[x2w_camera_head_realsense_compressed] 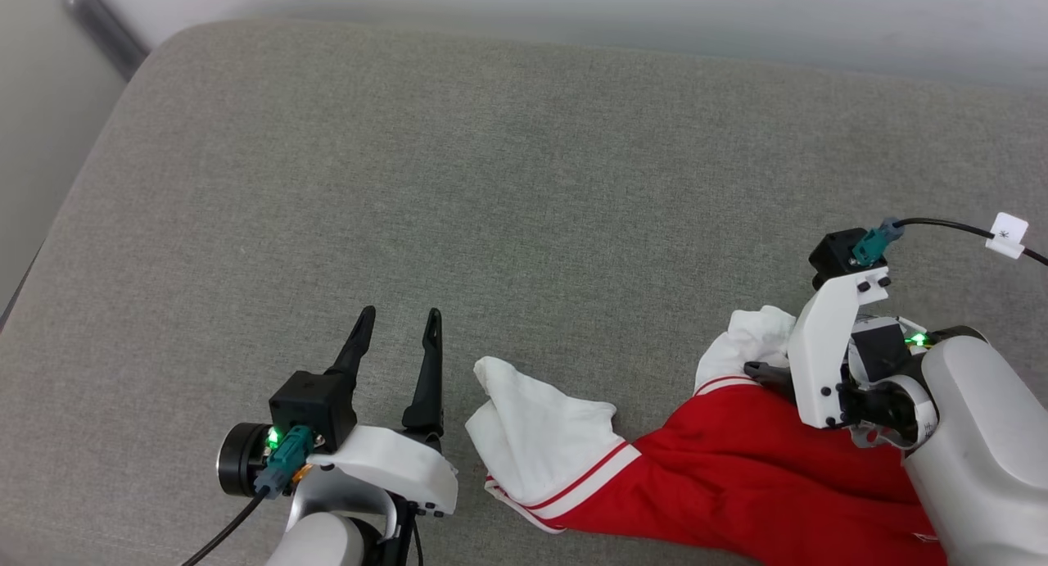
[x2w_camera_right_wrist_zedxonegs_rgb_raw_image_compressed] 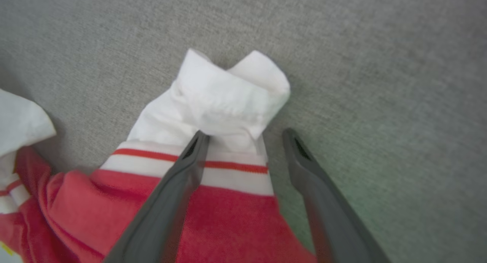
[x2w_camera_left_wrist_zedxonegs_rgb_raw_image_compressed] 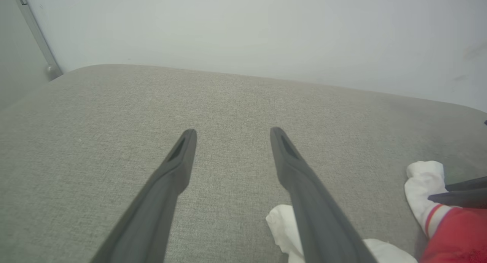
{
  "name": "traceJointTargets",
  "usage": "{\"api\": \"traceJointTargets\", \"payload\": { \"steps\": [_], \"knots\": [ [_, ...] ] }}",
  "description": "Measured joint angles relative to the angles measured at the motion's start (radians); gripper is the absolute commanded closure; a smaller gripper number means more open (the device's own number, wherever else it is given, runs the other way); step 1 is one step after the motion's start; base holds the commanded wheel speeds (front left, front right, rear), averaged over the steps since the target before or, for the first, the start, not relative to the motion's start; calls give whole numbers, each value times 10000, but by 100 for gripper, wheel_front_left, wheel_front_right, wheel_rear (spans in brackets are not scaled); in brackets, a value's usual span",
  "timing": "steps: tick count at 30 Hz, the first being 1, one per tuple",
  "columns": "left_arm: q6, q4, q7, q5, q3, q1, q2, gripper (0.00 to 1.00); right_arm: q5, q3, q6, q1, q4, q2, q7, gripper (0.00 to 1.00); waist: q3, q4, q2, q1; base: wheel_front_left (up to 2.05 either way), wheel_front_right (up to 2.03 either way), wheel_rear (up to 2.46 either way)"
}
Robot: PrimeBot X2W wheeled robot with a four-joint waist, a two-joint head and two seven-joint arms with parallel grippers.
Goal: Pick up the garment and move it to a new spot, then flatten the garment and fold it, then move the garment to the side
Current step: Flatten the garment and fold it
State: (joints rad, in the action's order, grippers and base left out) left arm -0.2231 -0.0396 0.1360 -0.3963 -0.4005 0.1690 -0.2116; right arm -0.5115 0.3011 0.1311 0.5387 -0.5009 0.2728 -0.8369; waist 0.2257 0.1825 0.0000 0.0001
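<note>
The garment [x2w_camera_head_realsense_compressed: 737, 468] lies bunched at the lower right of the grey cushion, red with white sleeves and red-and-white striped trim. One white sleeve [x2w_camera_head_realsense_compressed: 540, 431] spreads toward the left gripper; the other [x2w_camera_right_wrist_zedxonegs_rgb_raw_image_compressed: 224, 99] is crumpled under my right gripper. My right gripper [x2w_camera_right_wrist_zedxonegs_rgb_raw_image_compressed: 245, 133] is open, tilted down over that sleeve. Its left finger [x2w_camera_right_wrist_zedxonegs_rgb_raw_image_compressed: 182, 171] lies over the striped trim and the other is beside the fabric, above the cushion. My left gripper [x2w_camera_head_realsense_compressed: 397, 316] is open and holds nothing, just left of the nearer sleeve [x2w_camera_left_wrist_zedxonegs_rgb_raw_image_compressed: 283, 225].
The grey fabric cushion [x2w_camera_head_realsense_compressed: 491, 181] stretches wide to the back and left, ending at a pale wall. A metal bar [x2w_camera_head_realsense_compressed: 98, 25] runs down the far left corner. A black cable with a white tag [x2w_camera_head_realsense_compressed: 1007, 234] trails off the right wrist.
</note>
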Motion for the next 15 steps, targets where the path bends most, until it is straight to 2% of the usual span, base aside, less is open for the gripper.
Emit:
{"api": "traceJointTargets", "payload": {
  "steps": [1,2,3,4,9,15],
  "knots": [
    [2,-44,12,-10,-17,12,21,0,-59,132,0,61,-105,46,-23,0,18,18,0,0,0,0,0],
    [10,-96,48,-25,-27,24,33,0,-128,238,0,139,-194,84,-61,58,26,27,0,0,0,0,0],
    [27,-138,77,-33,-33,38,44,0,-211,341,0,190,-234,109,-58,96,25,28,0,0,0,0,0],
    [27,-176,84,-38,-35,52,48,0,-282,470,0,237,-263,161,13,100,16,25,0,0,0,0,0],
    [-2,-282,144,-52,-2,56,23,0,-433,872,0,547,-10,268,918,100,-124,-101,0,0,0,0,0],
    [-71,-276,153,-92,46,-9,-81,0,-226,232,2,1124,976,535,2029,100,-356,-491,0,0,0,0,0]
  ]
}}
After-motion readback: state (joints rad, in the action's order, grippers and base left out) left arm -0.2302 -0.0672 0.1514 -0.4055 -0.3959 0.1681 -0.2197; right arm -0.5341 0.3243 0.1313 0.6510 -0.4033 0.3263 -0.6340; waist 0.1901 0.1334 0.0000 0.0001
